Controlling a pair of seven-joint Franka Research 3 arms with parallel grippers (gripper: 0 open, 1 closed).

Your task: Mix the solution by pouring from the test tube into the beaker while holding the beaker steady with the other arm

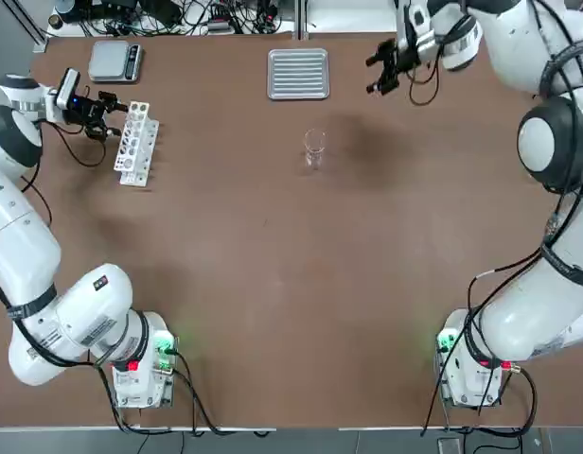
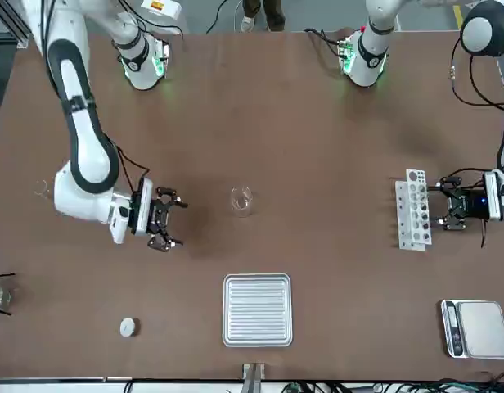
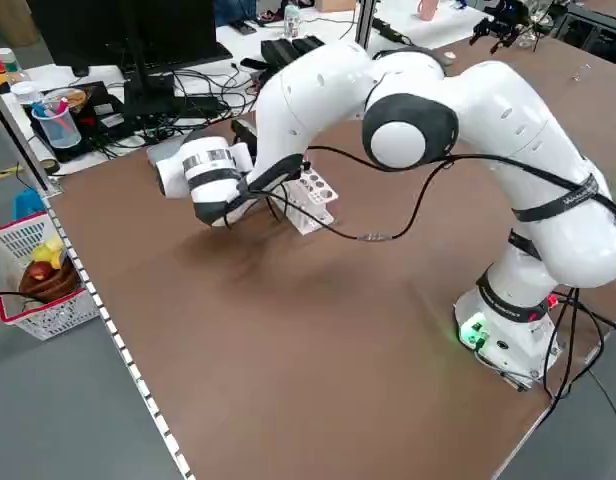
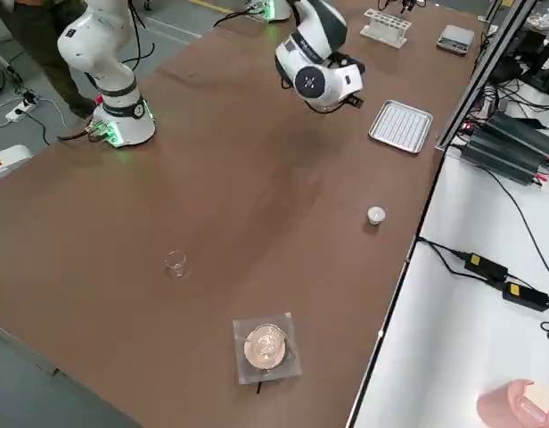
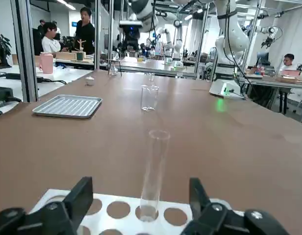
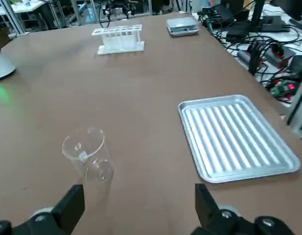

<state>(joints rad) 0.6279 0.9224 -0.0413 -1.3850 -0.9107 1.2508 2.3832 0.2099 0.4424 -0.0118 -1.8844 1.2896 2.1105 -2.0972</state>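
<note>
Brown table (image 1: 273, 284), seen from above. Test tube (image 5: 152, 174): slim clear glass, upright in a hole of the white rack (image 1: 135, 142), which sits at the table's far left. Left gripper (image 1: 100, 114): level with the rack, just at its left side, fingers spread to either side of the tube with a gap on both sides in the left wrist view; not gripping, tube not lifted. Beaker (image 1: 314, 148): small clear glass cylinder, upright on the table near the far centre, well apart from the rack and free of both grippers. Right gripper (image 1: 383, 64): hovering at the far right, to the right of the beaker and apart from it, fingers wide with nothing between them; the right wrist view shows the beaker (image 6: 88, 155) ahead of the open fingers, untouched. Ribbed metal tray (image 1: 298, 74): flat at the far edge, centre, just beyond the beaker. Small scale (image 1: 115, 61): far left corner, beyond the rack. Further items on the right end of the table, in the right side view: a small white round object (image 4: 375, 215), a tiny clear glass vessel (image 4: 176, 262), and a flask (image 4: 264, 344) in its stand near the end.
</note>
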